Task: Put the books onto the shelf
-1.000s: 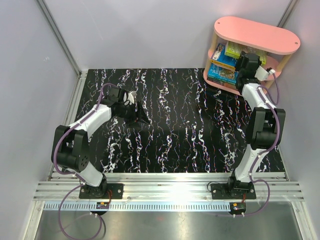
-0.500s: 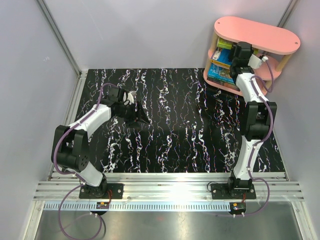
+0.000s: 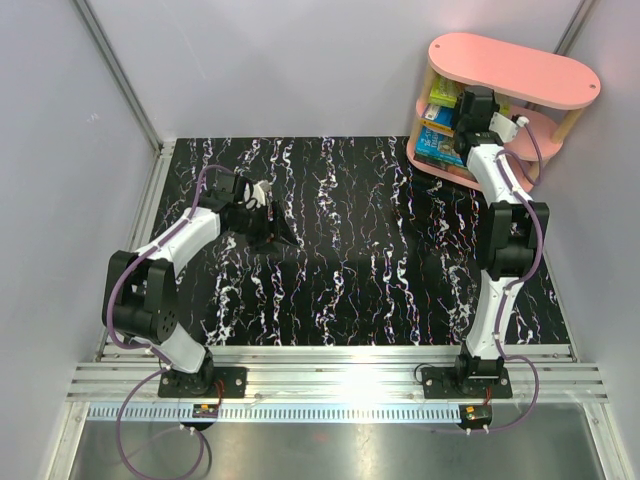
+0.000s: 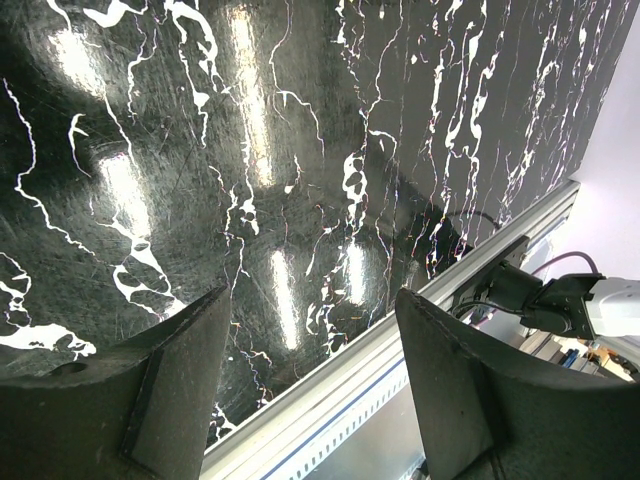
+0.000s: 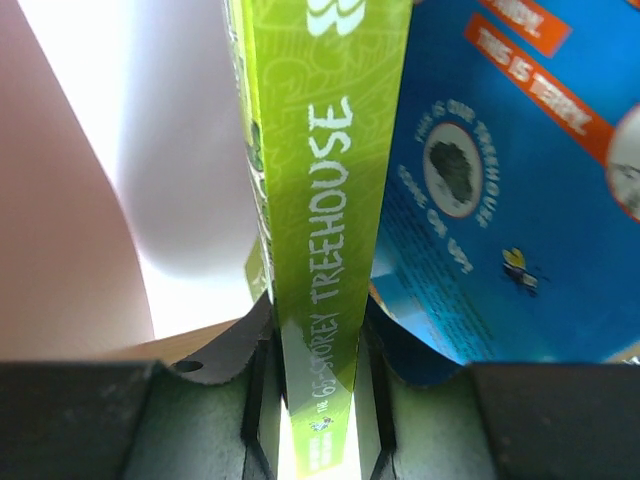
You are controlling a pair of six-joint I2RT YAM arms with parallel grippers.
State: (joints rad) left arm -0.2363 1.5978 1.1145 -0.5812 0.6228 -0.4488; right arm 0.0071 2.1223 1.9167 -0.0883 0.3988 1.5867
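Pink shelf [image 3: 515, 65], one lime book [image 5: 325, 200], blue books [image 5: 500, 200]

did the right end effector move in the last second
Yes: the right end effector shifted left along the shelf, toward its left end, gripping the green book.

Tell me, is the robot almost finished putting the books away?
Nearly, it looks like. Done: blue books lie on the lower tiers of the pink shelf. In hand: the right gripper is clamped on a yellow-green book, held at the shelf beside a blue book. Left: letting that one go. The table shows no other books, and the left gripper is open and empty.
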